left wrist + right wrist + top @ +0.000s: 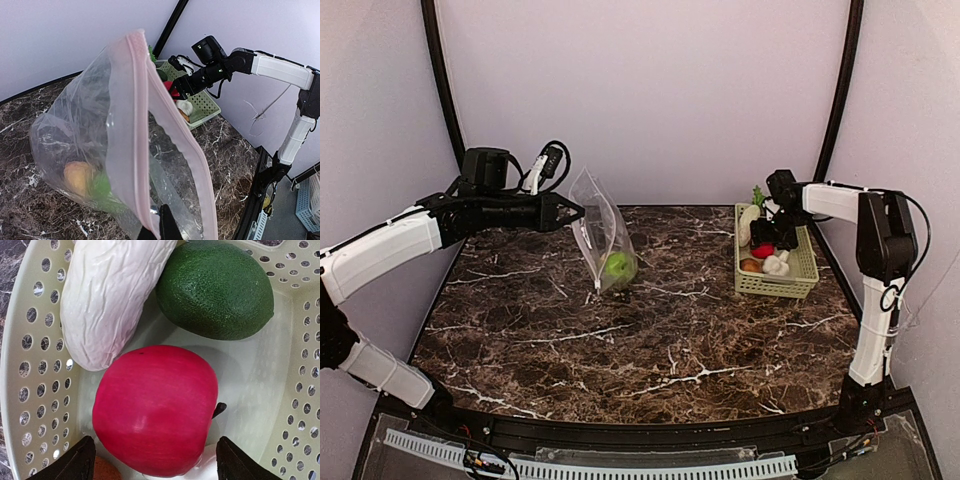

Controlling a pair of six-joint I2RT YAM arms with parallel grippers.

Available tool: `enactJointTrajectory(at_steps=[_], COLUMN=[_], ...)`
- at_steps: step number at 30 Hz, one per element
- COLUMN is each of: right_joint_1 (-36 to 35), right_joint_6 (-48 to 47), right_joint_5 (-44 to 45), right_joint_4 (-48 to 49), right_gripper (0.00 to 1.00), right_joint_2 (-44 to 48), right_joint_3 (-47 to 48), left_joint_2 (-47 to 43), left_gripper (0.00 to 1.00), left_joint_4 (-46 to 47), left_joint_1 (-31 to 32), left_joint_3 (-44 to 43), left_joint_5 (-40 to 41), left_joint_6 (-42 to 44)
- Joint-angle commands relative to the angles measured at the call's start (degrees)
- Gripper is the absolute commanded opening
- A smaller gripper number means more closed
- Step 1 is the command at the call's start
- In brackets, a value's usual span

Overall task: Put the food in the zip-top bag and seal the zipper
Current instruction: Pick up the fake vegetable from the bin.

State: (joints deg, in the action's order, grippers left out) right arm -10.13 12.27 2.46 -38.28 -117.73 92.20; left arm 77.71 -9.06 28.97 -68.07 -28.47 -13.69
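1 bag w/ 2 toy foods, 1 basket w/ 5 more.

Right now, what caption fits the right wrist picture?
Open right tool above a round red toy apple, beside a wrinkly white radish and dark green fruit, in a pale green plastic basket.

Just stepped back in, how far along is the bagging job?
Done: green apple and an orange piece lie in the zip-top bag. In hand: left gripper holds the bag up, unsealed; right gripper, open, straddles the red apple in the basket. Left: radish, dark green piece, garlic, another orange piece, then the zipper.
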Motion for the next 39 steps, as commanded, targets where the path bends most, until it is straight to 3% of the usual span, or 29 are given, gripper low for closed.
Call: enactJointTrajectory(at_steps=[1, 15, 28, 39], right_joint_1=[-0.33, -0.72, -1.02, -3.33], right_joint_6=[-0.28, -2.01, -1.54, -1.6], right_joint_5=[1.94, 2.96, 6.36, 7.41], right_joint_4=[1.04, 1.07, 0.42, 0.81], right_gripper=[0.81, 0.84, 0.63, 0.58], right_joint_2=[-0.52, -3.68, -4.06, 4.26], right_joint_3=[0.32, 3.73, 4.77, 0.24], left_joint_2=[-0.51, -0.13, -0.08, -0.1], left_gripper=[0.01, 0.01, 0.01, 0.01], left_joint_4=[-0.01, 0.01, -0.12, -0.07], left_joint_1=[-0.36, -0.4, -0.38, -0.39], left_joint_3=[0.75, 0.75, 0.7, 0.74], left_joint_5=[-0.88, -0.97, -1.06, -0.9], left_joint_6=[-0.02, -0.11, -0.09, -0.11])
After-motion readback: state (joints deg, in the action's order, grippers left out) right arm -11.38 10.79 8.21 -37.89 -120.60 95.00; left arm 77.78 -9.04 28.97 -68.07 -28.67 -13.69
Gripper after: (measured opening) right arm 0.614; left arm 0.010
